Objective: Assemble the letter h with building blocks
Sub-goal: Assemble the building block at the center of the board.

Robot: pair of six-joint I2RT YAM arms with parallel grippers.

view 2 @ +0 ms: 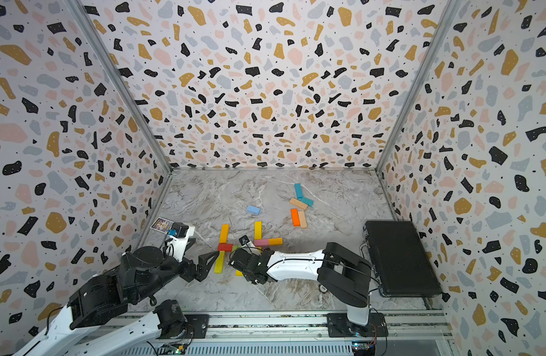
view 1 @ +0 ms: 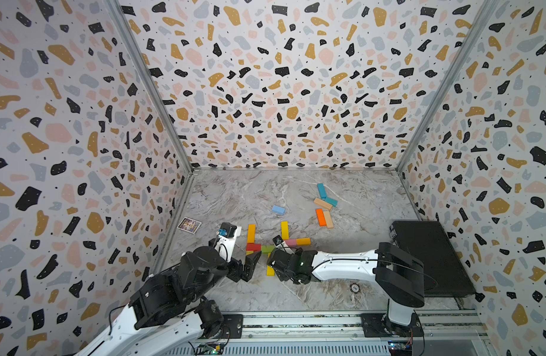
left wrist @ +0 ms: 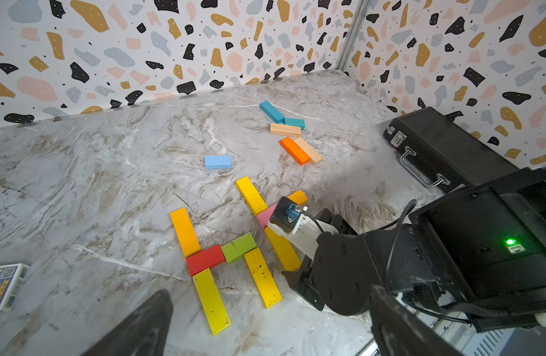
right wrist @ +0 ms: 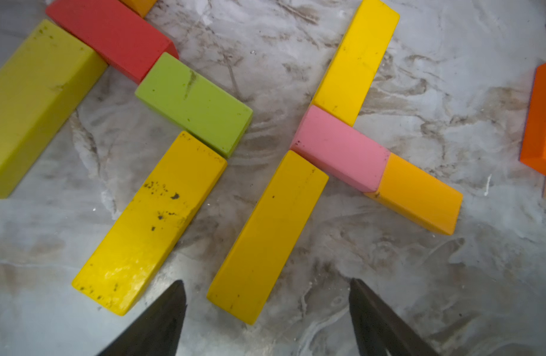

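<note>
Building blocks lie flat in two groups near the table's front. One group joins an orange-yellow bar (left wrist: 184, 231), a red block (left wrist: 205, 260), a green block (left wrist: 238, 247), a yellow-green bar (left wrist: 211, 300) and a spotted yellow bar (right wrist: 151, 222). Beside it, a yellow bar (right wrist: 356, 61), a pink block (right wrist: 339, 148), an orange-yellow block (right wrist: 416, 192) and a second yellow bar (right wrist: 268, 234) touch. My right gripper (right wrist: 265, 286) hovers open just past that second bar's near end, holding nothing. My left gripper (left wrist: 265, 326) is open and empty, held high above the table.
Loose blocks lie farther back: a light blue one (view 1: 278, 210), two teal ones (view 1: 321, 190), two tan ones (view 1: 322, 203) and an orange one (view 1: 321, 217). A picture card (view 1: 189, 225) sits by the left wall. A black case (view 1: 432, 255) lies at the right.
</note>
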